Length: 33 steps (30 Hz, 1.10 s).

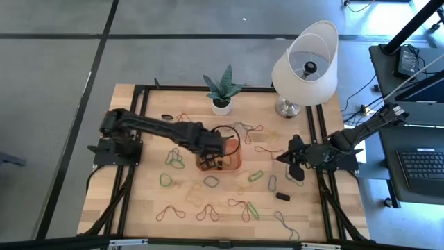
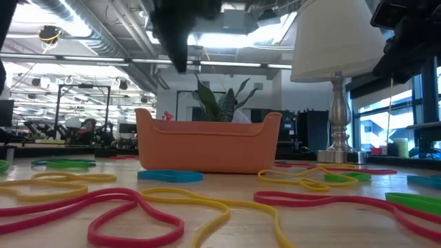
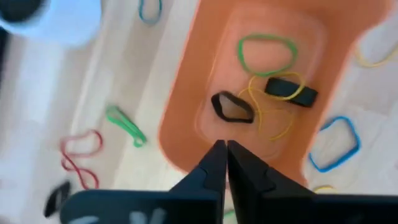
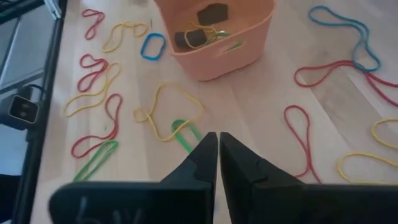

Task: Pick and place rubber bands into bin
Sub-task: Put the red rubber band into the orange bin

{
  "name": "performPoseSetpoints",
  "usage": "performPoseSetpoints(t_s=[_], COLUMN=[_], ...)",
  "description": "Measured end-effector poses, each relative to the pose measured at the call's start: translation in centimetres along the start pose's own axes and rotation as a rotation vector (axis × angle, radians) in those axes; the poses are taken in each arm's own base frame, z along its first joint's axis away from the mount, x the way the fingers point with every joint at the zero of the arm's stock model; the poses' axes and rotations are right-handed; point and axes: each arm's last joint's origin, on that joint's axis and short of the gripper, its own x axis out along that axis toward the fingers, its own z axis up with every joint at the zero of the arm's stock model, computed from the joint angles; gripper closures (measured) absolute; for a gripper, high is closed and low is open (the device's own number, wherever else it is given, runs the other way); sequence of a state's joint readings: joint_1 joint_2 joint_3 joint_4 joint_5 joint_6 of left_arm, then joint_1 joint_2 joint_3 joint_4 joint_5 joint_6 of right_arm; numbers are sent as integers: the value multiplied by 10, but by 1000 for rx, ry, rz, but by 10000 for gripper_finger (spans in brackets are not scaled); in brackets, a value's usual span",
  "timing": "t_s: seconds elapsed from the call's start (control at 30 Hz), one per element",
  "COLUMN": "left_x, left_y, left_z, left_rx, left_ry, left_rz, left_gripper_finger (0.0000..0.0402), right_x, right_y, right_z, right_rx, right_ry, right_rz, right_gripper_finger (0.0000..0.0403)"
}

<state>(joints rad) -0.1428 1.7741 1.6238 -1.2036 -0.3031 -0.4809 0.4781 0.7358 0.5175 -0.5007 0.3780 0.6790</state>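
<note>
The orange bin (image 1: 234, 157) stands mid-table; in the left wrist view it (image 3: 186, 93) holds a green rubber band (image 3: 267, 53), a yellow one (image 3: 270, 115) and two black ones (image 3: 233, 107). My left gripper (image 3: 224, 152) hovers shut and empty above the bin's rim, high over it in the low view (image 2: 178, 38). Many more rubber bands (image 1: 211, 182) lie flat on the table around the bin. My right gripper (image 4: 217, 146) moves shut and empty above the table to the right of the bin (image 4: 214, 37), over a green band (image 4: 186, 134).
A white lamp (image 1: 305, 66) and a small potted plant (image 1: 222, 103) stand at the table's far edge behind the bin. Black frame rails (image 1: 320, 139) run along the left and right sides. Loose bands cover the near half of the table (image 2: 138, 207).
</note>
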Motion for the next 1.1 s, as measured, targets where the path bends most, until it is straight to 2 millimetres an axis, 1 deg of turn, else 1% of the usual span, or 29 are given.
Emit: performPoseSetpoints(t_s=[0.07,0.17,0.27,0.37,0.47,0.53,0.6,0.7,0.83,0.9,1.0,1.1], left_x=[-9,-14,-13,-8,-2,1,2,1,-3,-3,-4,-6], left_y=[3,13,25,37,50,57,65,74,82,86,89,90], left_z=[-11,-29,-52,-80,-107,-122,-136,-153,-167,-173,-178,-179], left_rx=[10,-6,-34,-66,-91,-104,-122,-143,-142,-137,-132,-79], left_ry=[-31,-100,-170,-236,-299,-330,-357,-381,-422,-436,-452,-471], left_rz=[-6,-46,-105,-165,-206,-230,-247,-280,-303,-308,-313,-316], left_gripper_finger=[399,399,399,400,399,399,400,399,400,399,399,399], right_x=[7,22,36,51,64,72,81,95,113,121,127,133], right_y=[4,12,19,23,21,16,10,-5,-22,-28,-34,-39], right_z=[2,4,13,27,45,55,64,68,63,58,55,53], right_rx=[-11,-3,19,44,112,173,268,380,451,459,464,436], right_ry=[-4,-5,36,123,215,283,357,481,567,603,622,651], right_rz=[7,-5,-76,-196,-344,-446,-510,-563,-603,-635,-657,-664], right_gripper_finger=[393,397,398,399,396,396,396,394,376,358,327,298])
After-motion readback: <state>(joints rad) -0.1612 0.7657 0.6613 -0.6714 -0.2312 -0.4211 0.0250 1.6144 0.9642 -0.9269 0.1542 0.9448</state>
